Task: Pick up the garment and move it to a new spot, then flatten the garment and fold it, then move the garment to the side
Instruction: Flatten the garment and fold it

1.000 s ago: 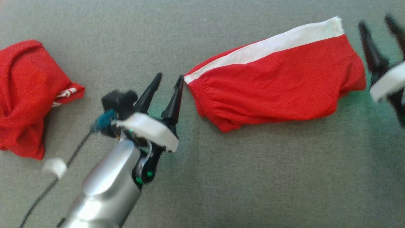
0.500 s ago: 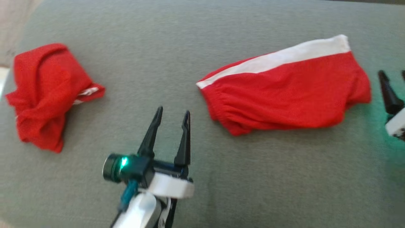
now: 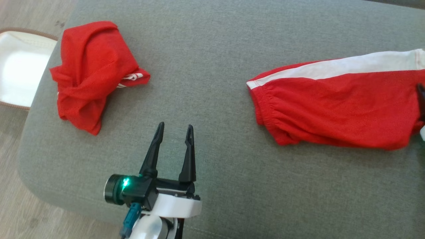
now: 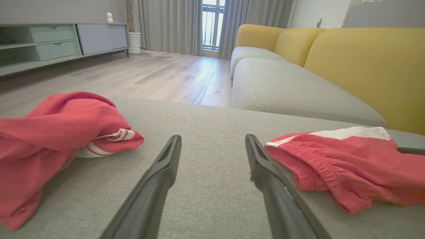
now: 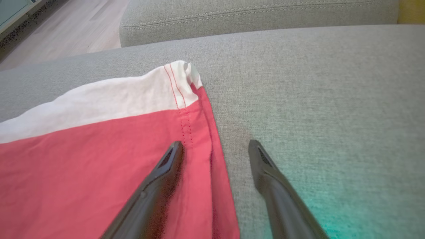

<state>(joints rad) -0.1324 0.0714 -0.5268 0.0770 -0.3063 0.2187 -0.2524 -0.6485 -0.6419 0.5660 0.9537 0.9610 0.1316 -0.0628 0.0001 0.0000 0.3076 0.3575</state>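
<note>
Left gripper (image 3: 175,125): jaws spread wide with nothing between them. I've got it over bare cushion, fingers pointing into the gap between the two piles of cloth.
Right gripper (image 5: 215,144): also wide open, holding nothing. One finger is over the red cloth by the hem and the other over bare fabric, so it straddles the edge of the red shorts. Can't tell if it's touching.
Red shorts (image 3: 338,106): folded long and flat on the right side of the cushion, white stripe along the far edge, elastic waistband end facing the left gripper.
Crumpled red garment (image 3: 89,66): bunched up near the cushion's far left corner, a bit of white striped trim poking out, well apart from the red shorts.
Cushion (image 3: 206,66): grey, woven, both garments on it.
Floor (image 3: 13,212): pale wood, with a white thing (image 3: 20,66) by the cushion's left edge, no idea what it is.
Sofa (image 4: 348,59): yellow back, grey seat, beyond the cushion in the left wrist view.
</note>
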